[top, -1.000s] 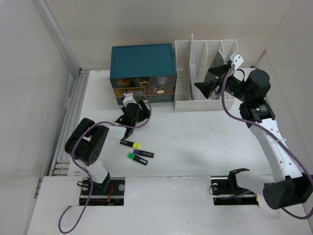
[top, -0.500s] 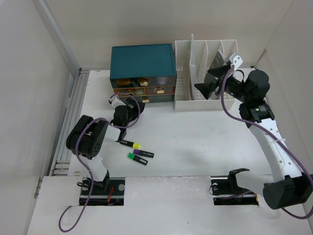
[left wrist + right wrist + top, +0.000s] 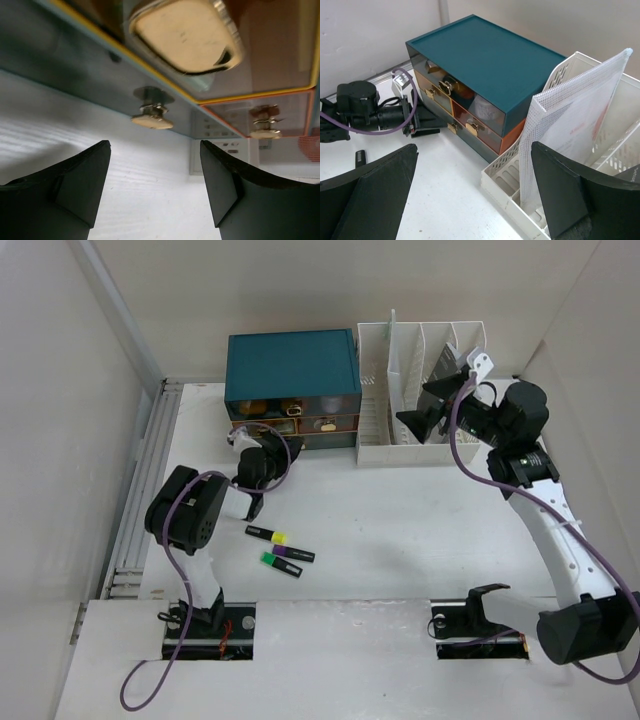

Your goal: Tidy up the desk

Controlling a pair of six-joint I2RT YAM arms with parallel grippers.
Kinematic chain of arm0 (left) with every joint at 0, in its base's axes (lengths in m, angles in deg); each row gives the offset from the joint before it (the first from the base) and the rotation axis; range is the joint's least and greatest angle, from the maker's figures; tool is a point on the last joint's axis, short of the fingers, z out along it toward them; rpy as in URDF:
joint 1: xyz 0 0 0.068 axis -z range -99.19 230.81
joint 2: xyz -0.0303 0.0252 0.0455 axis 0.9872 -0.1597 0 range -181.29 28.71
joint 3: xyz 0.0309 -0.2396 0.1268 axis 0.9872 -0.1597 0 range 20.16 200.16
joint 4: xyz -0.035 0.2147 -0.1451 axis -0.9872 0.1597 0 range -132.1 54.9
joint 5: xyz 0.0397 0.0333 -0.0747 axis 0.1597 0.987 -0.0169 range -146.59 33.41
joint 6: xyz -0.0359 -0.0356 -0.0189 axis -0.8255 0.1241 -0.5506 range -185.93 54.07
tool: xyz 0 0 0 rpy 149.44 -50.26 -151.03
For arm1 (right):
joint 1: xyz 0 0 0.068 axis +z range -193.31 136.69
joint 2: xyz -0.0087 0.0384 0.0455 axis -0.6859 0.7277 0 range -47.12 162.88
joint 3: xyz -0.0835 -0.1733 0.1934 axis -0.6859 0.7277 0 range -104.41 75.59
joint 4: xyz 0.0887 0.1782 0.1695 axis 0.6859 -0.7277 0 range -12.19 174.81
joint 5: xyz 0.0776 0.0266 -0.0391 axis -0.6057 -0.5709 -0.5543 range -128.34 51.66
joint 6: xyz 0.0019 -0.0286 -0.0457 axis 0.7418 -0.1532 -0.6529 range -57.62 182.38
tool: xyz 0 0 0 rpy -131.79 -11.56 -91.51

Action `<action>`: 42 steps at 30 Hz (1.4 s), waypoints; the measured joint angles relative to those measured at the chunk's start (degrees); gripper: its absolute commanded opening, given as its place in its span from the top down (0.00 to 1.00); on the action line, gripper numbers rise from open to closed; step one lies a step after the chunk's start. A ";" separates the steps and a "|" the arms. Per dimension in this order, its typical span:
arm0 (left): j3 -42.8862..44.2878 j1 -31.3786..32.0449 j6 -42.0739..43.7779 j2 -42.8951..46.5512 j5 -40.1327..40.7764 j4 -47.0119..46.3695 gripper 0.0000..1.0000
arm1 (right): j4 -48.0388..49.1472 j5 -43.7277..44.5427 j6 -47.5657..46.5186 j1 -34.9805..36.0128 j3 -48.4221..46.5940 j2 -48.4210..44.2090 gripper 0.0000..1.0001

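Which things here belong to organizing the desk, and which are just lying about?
In the job: desk; loose highlighters on it; teal drawer box, with the open left hand facing its bottom drawer knob.
Just sitting there for now: white file rack; mesh pouch standing in it.

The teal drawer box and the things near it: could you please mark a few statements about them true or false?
1. The left gripper is open and empty, facing a knob on the drawer box. True.
2. A mesh pouch stands in the file rack. True.
3. The highlighters lie in the file rack. False: they lie on the desk.
4. The right gripper is shut on the pouch. False: it is open and empty.
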 measured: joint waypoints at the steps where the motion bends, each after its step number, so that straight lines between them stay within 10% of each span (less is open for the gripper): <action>1: 0.50 0.00 -0.33 -0.13 0.02 -0.04 0.31 | 0.02 0.00 0.02 0.00 0.02 0.13 0.00; 42: 7.26 3.80 -13.29 -6.62 10.54 5.73 0.38 | 0.02 -0.17 0.02 0.00 0.81 0.24 0.00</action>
